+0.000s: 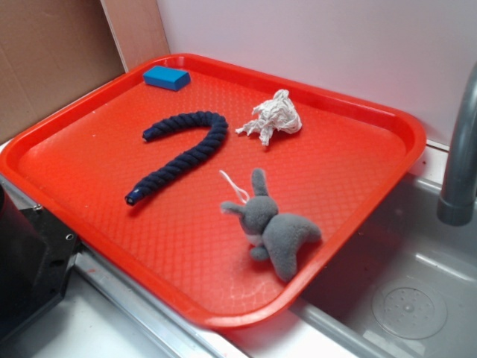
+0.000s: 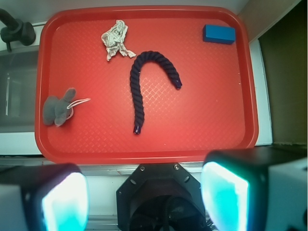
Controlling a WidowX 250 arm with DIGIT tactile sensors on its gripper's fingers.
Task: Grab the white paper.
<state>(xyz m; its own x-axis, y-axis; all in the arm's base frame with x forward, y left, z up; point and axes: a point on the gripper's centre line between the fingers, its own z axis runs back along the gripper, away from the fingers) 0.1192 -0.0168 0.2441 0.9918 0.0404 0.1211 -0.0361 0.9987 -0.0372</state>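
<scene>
White paper [image 2: 115,39] far beyond spread fingers [image 2: 225,195], untouched.

No readable text, labels, brands, numbers or signs are showing on anything in either the exterior or the wrist view.

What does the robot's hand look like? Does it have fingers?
In the wrist view the gripper has two chunky fingers, black and dark grey blocks with rounded pads that glow teal-white. Between them sits a black, eight-sided body with small screws and a dark ribbed cable at its centre. In the exterior view only a dark black part with screws shows at the lower left edge, too cropped to describe.
</scene>
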